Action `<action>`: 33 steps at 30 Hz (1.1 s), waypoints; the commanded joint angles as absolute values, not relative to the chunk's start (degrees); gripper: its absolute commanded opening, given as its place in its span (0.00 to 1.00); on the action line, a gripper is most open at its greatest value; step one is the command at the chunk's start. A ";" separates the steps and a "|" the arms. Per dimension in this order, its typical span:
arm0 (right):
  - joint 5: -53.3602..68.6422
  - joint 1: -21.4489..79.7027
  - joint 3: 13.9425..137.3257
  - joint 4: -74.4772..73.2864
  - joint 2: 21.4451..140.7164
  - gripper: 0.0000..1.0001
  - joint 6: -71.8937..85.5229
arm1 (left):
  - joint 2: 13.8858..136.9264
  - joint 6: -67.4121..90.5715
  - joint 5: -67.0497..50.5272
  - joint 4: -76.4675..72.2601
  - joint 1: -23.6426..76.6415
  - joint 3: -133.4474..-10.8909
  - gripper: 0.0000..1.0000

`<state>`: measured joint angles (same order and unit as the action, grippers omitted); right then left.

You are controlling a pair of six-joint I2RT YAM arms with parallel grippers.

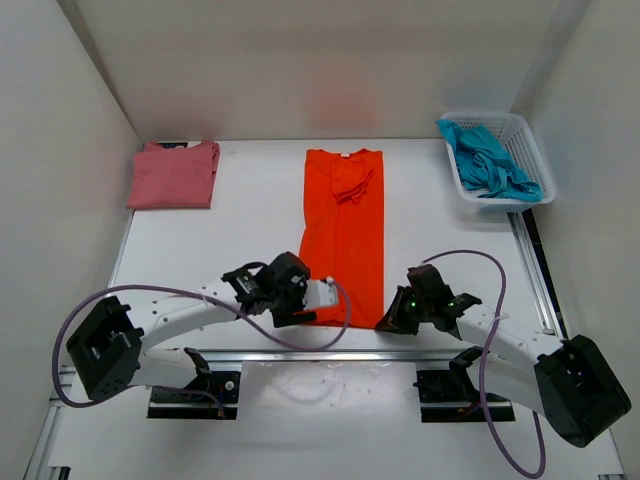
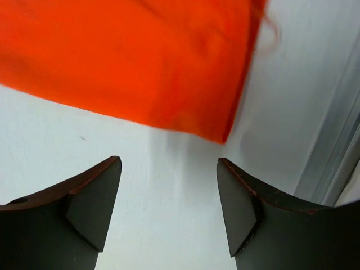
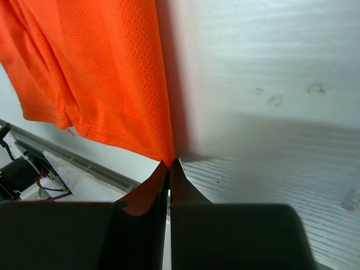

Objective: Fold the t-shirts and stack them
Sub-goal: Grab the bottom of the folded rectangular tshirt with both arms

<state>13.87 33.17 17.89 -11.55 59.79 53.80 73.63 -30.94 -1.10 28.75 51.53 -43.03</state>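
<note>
The orange t-shirt [image 1: 343,230] lies in the middle of the table, folded lengthwise into a long strip, neck at the far end. My right gripper [image 1: 383,324] is shut on its near right hem corner [image 3: 163,147], fingertips [image 3: 169,164] pinching the cloth at table level. My left gripper [image 1: 298,314] is open and empty just short of the near left corner [image 2: 222,138]; only bare table lies between its fingers [image 2: 101,191]. The rose-pink t-shirt [image 1: 173,175] lies folded at the back left. The teal-blue t-shirt [image 1: 490,165] is crumpled in the basket.
A white lattice basket [image 1: 531,150] stands at the back right corner. White walls close in the table at the left, back and right. A metal rail [image 1: 330,355] runs along the near edge, right behind both grippers.
</note>
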 commanded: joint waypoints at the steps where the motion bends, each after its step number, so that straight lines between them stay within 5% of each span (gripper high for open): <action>1: 15.04 34.01 16.35 -11.69 59.23 0.00 53.96 | 71.11 -50.31 3.45 29.87 53.44 -38.59 0.79; 10: 14.42 34.11 16.87 -11.69 59.59 0.00 53.09 | 58.02 -78.29 -5.26 29.44 52.47 -26.11 0.73; 24: 16.43 33.84 16.35 -11.16 60.64 0.00 53.44 | 64.15 -80.33 -10.37 18.90 57.04 -25.48 0.73; 33: 17.67 32.61 17.40 -11.86 60.82 0.00 51.77 | 68.81 -79.99 -8.88 18.20 58.18 -25.66 0.56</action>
<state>16.75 33.30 16.97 -11.40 60.49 53.39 67.18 -80.62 -7.86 17.47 57.14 -25.67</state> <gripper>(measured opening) 0.005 0.572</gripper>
